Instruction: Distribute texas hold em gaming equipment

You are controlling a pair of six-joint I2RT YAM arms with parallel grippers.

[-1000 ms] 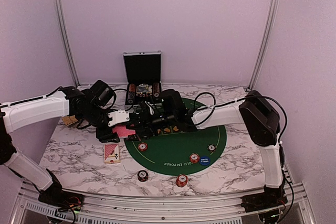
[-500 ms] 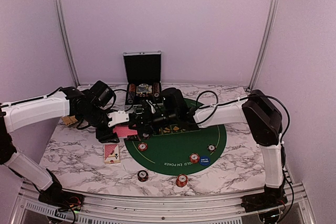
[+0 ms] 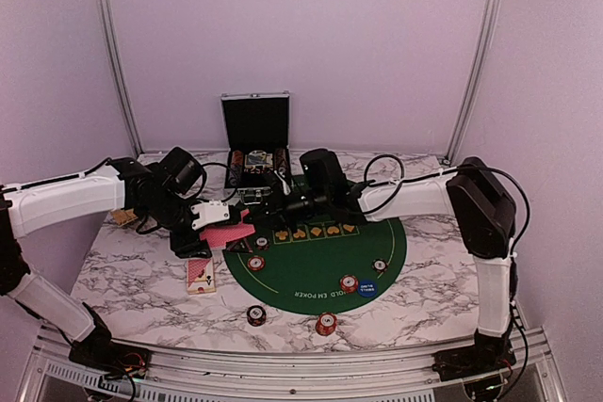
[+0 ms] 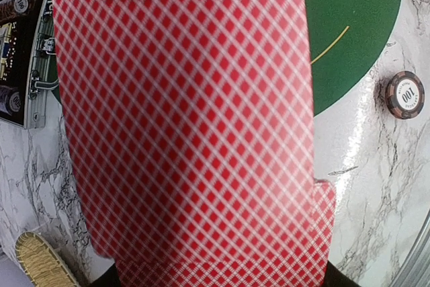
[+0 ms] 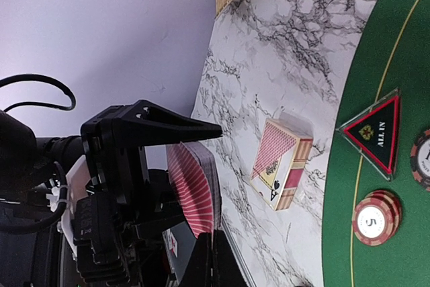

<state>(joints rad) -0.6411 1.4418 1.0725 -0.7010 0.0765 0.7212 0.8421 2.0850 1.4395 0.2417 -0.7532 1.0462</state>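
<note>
The left gripper is clamped flat across the stack of red-backed playing cards, over the marble beside the green mat; light, slick and bendy, they likely slide unless pinched mid-face. The right gripper is shut

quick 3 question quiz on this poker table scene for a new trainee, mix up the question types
1. True or false: the silver-edged black case at the back of the table stands open.
2. Multiple choice: what does the left gripper hold? A) nothing B) red-backed playing cards C) a dice cup
3. Fill in: the round blue marker disc lies on the round felt mat, whose colour is ___.

Key: 1 true; 2 B; 3 green
</note>
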